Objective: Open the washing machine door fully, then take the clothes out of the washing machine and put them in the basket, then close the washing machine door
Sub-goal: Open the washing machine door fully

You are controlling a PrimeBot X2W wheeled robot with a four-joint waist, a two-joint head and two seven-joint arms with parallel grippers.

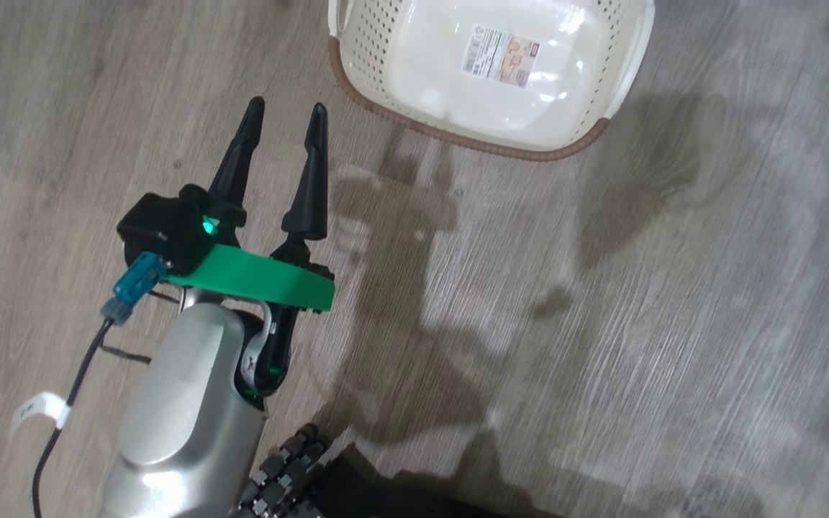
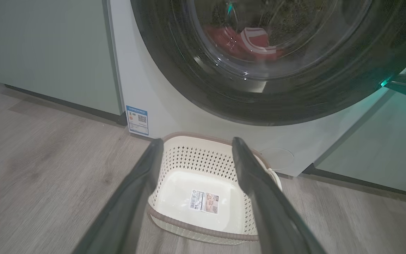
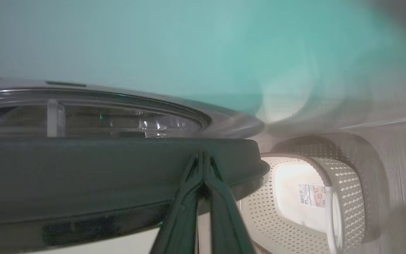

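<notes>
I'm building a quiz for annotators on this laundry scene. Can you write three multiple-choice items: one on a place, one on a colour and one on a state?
1. Where does the basket stand?
A. On the floor in front of the washing machine
B. On top of it
C. On a chair

2. What colour are the clothes seen through the washing machine door?
A. Blue
B. Red with white trim
C. Grey

3. What state is the left gripper in?
A. Shut on the clothes
B. Shut on the basket's rim
C. Open and empty

Answers:
1. A: the left wrist view shows it on the wood-look floor, just before the white front panel.
2. B: red cloth with a white stripe shows behind the window.
3. C: the head view shows its fingers spread, with nothing between them.
</notes>
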